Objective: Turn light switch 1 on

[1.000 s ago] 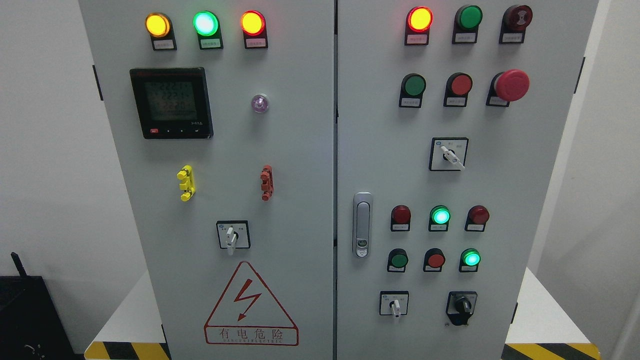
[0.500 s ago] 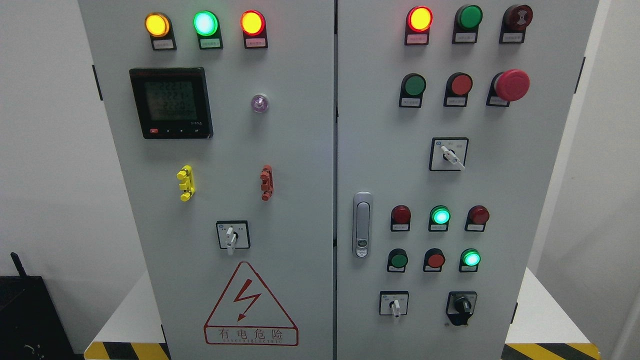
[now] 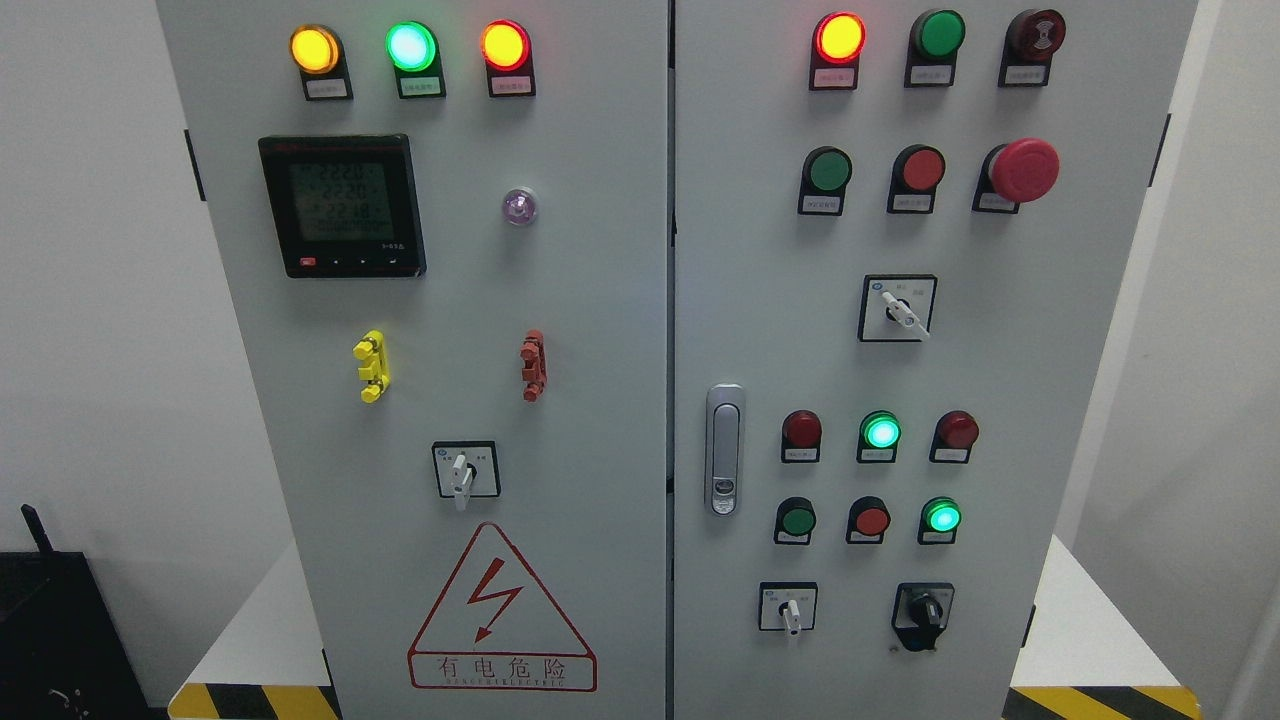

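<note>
My hands and arms lie outside the frame, so I cannot tell how my fingers are set.

Nearest, along the bottom edge, yellow-and-black hazard striping (image 3: 245,702) edges a smooth white platform (image 3: 255,620). A dark box (image 3: 55,630) sits at the lower left.

On the platform stands a grey, matte sheet-metal cabinet (image 3: 600,300) with two flat doors that meet at a vertical seam in the middle of the frame. A silver latch handle (image 3: 725,450) sits just right of that seam.

Low on the left door is a red triangular warning sign (image 3: 500,610), with a white-lever selector (image 3: 466,470) above it. Higher up are a square black meter (image 3: 342,205) and three round lit lamps (image 3: 411,46).

The right door carries a white-lever selector (image 3: 788,607) and a black knob (image 3: 922,610) at lower right, rows of round domed buttons (image 3: 871,520) above them, another selector (image 3: 897,308) and a red mushroom button (image 3: 1022,170).

The labels are too small to read, so I cannot tell which control is light switch 1.

Behind the cabinet, plain white walls (image 3: 90,300) fill both sides.
</note>
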